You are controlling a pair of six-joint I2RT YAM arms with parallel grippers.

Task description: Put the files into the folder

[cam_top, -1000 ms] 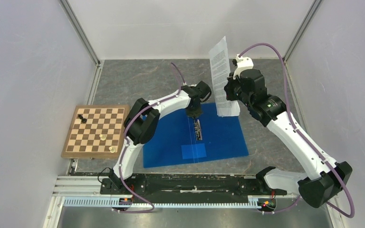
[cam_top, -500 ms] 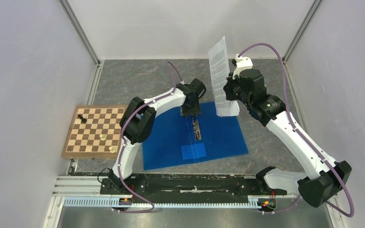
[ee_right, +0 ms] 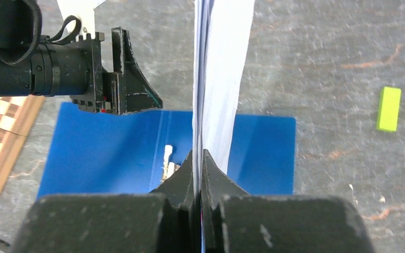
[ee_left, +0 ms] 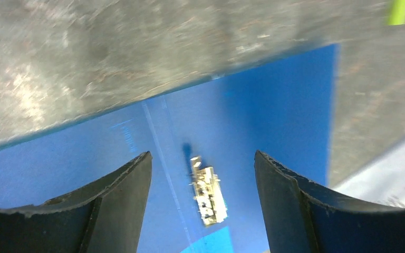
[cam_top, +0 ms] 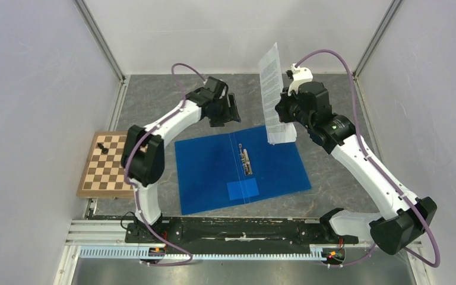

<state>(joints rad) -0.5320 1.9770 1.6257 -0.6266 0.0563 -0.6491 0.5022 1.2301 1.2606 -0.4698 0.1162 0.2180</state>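
Flat bright blue plastic folder (cam_top: 208,166) lies open; right gripper (ee_right: 198,158) clamps white printed files (cam_top: 271,89) upright near its far edge, apparently not yet in; left gripper (ee_left: 203,163) gapes empty.

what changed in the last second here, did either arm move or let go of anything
The left tool pulled away from the metal clip toward the far left, its jaws opening; it holds nothing. The right tool stayed shut on the files, upright over the blue folder. The folder turned slightly; the chessboard did not move.
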